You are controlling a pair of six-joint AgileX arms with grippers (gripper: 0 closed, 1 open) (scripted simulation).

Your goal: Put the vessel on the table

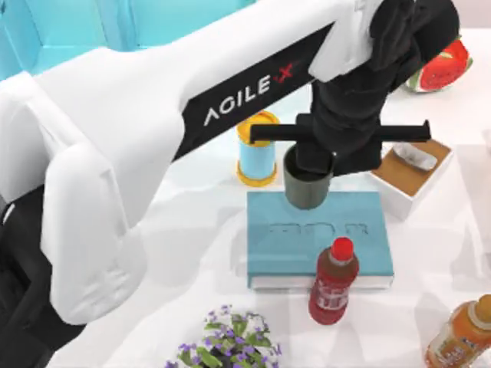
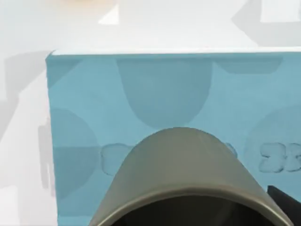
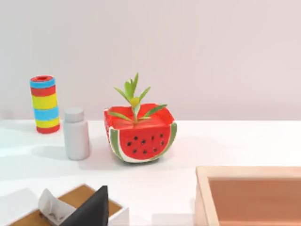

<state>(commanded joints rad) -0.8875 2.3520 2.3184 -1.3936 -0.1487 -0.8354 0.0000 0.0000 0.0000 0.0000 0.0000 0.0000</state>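
White glossy table is seen from above, with a teal book on it. The vessel is clamped by the left gripper over the book's far edge.

From the left wrist, the vessel is seen against the book.

From the right wrist, a watermelon planter and grey shaker are seen; the right gripper's finger state cannot be told.

Our left arm sweeps in from the left edge of the frame to the upper centre, where our left gripper grips the rim of the vessel. The olive cup is over the upper edge of the teal book; we cannot tell whether it touches the cover. The book lies on the table. A red-capped bottle is at the book's lower edge, and a blue can is above its upper-left corner.
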